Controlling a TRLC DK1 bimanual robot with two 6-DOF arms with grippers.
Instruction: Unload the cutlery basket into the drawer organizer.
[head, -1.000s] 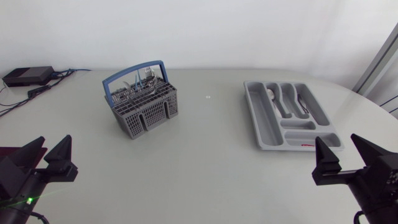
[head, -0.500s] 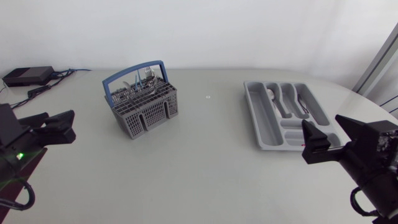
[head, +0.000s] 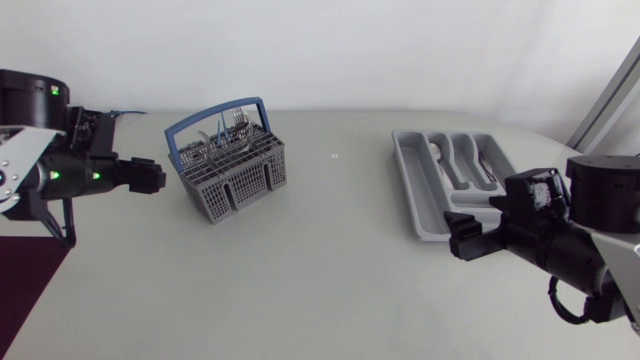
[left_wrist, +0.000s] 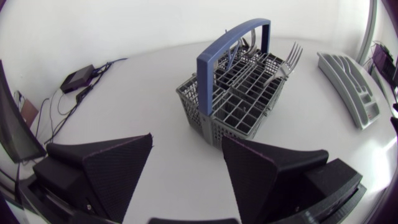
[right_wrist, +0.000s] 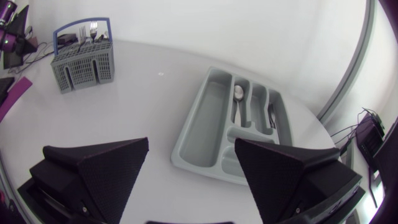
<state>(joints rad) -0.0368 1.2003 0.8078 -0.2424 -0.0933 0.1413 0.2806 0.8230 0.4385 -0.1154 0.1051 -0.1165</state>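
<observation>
Standing toward the far left corner of the white tabletop (head: 330, 260), the grey slotted plastic cutlery basket with a blue hoop handle (head: 228, 168) holds upright metal forks (left_wrist: 291, 57). Your left hand (left_wrist: 186, 168) hovers near it on the left-edge side, spread wide and empty. The grey plastic drawer organizer (head: 420, 190) lies near the far right edge, a metal spoon (right_wrist: 238, 93) in one slot. Your right hand (right_wrist: 193, 171), wide apart and holding nothing, hangs at the organizer's near end.
</observation>
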